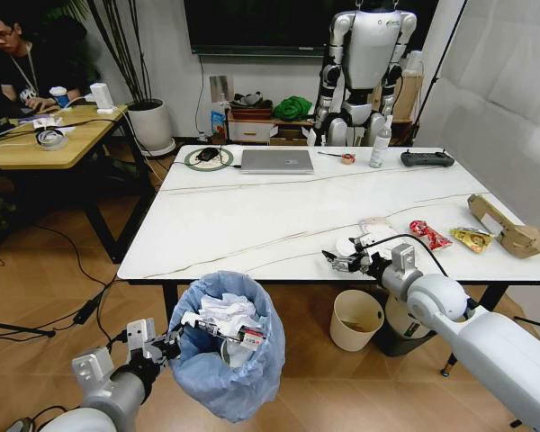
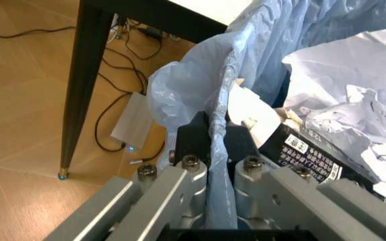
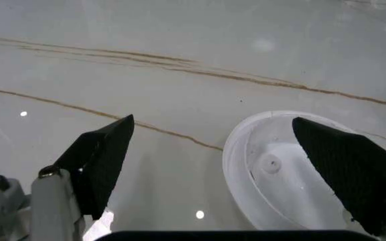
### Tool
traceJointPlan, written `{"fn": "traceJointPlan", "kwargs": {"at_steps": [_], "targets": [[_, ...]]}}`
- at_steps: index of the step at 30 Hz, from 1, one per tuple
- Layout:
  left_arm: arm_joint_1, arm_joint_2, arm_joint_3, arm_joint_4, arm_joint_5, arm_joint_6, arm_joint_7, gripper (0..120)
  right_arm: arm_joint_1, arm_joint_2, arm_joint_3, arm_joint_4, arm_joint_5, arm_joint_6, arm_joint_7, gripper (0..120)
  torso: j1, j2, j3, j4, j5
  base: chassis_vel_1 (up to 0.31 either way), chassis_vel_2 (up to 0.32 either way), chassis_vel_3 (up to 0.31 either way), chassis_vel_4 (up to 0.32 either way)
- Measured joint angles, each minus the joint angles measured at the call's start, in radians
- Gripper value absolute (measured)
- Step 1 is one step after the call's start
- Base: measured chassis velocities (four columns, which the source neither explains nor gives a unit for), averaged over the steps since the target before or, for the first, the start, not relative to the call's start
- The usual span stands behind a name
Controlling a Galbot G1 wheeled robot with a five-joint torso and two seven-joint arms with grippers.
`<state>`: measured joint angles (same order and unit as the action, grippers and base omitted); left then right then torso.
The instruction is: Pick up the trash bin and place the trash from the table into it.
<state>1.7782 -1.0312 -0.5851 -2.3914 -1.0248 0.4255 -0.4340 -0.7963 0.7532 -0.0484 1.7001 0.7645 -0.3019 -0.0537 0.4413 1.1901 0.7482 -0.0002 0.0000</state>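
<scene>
Head view: we see the left tool (image 1: 175,340) holding the trash bin (image 1: 229,346) below the counter (image 1: 252,216) edge. Left wrist: fingers (image 2: 193,138) pinch the bag rim. Right wrist: the right tool (image 3: 223,150), spread wide, straddles a white lid (image 3: 273,165) lying on the counter.

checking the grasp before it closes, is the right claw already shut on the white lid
No, the right claw is open over the table, its fingers spread wide and the white lid lying loose between them.
</scene>
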Motion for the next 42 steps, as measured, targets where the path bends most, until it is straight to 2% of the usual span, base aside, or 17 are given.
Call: {"fn": "traceJointPlan", "kwargs": {"at_steps": [3, 4, 6, 8, 17, 19, 20, 23, 26, 29, 37, 39, 42], "targets": [[0.000, 0.000, -0.002, 0.000, -0.001, 0.000, 0.000, 0, 0.009, 0.004, -0.007, -0.008, 0.001, 0.000, -0.001, 87, 0.000, 0.000, 0.000, 0.0000, 0.0000, 0.000, 0.000, 0.000, 0.000], [0.001, 0.000, -0.004, 0.000, -0.002, 0.000, 0.000, 0, 0.021, 0.006, -0.016, -0.020, 0.001, -0.001, -0.002, 82, 0.000, 0.000, 0.000, 0.0001, 0.0000, 0.000, 0.000, 0.000, 0.000], [0.001, 0.000, -0.004, 0.000, -0.002, 0.000, 0.000, 0, 0.022, 0.006, -0.017, -0.021, 0.001, -0.001, -0.002, 82, 0.000, 0.000, 0.000, 0.0001, 0.0000, 0.000, 0.000, 0.000, 0.000], [0.002, -0.001, -0.005, 0.001, -0.002, 0.000, 0.000, 0, 0.025, 0.006, -0.019, -0.027, 0.001, -0.001, -0.002, 70, 0.000, 0.000, 0.000, 0.0000, 0.0000, 0.000, 0.000, 0.000, 0.000], [0.000, -0.003, -0.004, 0.002, -0.003, 0.000, 0.000, 0, 0.005, -0.009, -0.012, -0.023, -0.001, -0.002, -0.005, 40, 0.000, 0.000, 0.000, -0.0001, -0.0001, 0.000, 0.000, 0.000, 0.000], [-0.001, -0.003, -0.003, 0.002, -0.002, 0.000, 0.000, 0, 0.000, -0.014, -0.007, -0.022, -0.002, -0.002, -0.006, 29, 0.000, 0.000, 0.000, -0.0001, 0.0000, 0.000, 0.000, 0.000, 0.000], [-0.001, -0.003, -0.003, 0.002, -0.002, 0.000, 0.000, 0, 0.000, -0.014, -0.007, -0.022, -0.002, -0.002, -0.006, 29, 0.000, 0.000, 0.000, -0.0001, 0.0000, 0.000, 0.000, 0.000, 0.000], [-0.001, -0.004, -0.003, 0.002, -0.002, 0.000, 0.000, 0, -0.002, -0.015, -0.004, -0.021, -0.005, -0.002, -0.008, 19, 0.000, 0.000, 0.000, -0.0001, 0.0000, 0.000, 0.000, 0.000, 0.000], [0.005, -0.005, -0.005, -0.003, -0.001, 0.000, 0.000, 0, -0.002, -0.016, -0.002, -0.021, -0.008, -0.001, -0.009, 4, 0.000, 0.000, 0.000, 0.0000, 0.0000, 0.000, 0.000, 0.000, 0.000], [0.008, -0.005, -0.006, -0.005, 0.000, 0.000, 0.000, 0, -0.002, -0.016, -0.001, -0.019, -0.011, -0.001, -0.009, 0, 0.000, 0.000, 0.000, 0.0000, 0.0000, 0.000, 0.000, 0.000, 0.000], [0.022, -0.008, -0.004, -0.014, 0.006, 0.000, 0.001, 0, -0.006, -0.018, 0.006, -0.007, -0.017, 0.010, -0.020, 0, 0.000, 0.000, 0.000, 0.0000, 0.0002, 0.000, 0.000, 0.000, 0.000], [0.025, -0.008, -0.003, -0.016, 0.007, -0.001, 0.001, 0, -0.006, -0.019, 0.013, 0.000, -0.013, 0.027, -0.033, 0, 0.000, 0.000, 0.000, -0.0001, 0.0003, 0.000, 0.000, 0.000, 0.000], [0.026, -0.008, 0.004, -0.019, 0.007, -0.002, 0.002, 0, 0.019, -0.013, 0.020, 0.027, 0.008, 0.126, -0.110, 0, 0.000, 0.000, 0.000, -0.0001, 0.0000, 0.000, 0.000, 0.000, 0.000]]}}
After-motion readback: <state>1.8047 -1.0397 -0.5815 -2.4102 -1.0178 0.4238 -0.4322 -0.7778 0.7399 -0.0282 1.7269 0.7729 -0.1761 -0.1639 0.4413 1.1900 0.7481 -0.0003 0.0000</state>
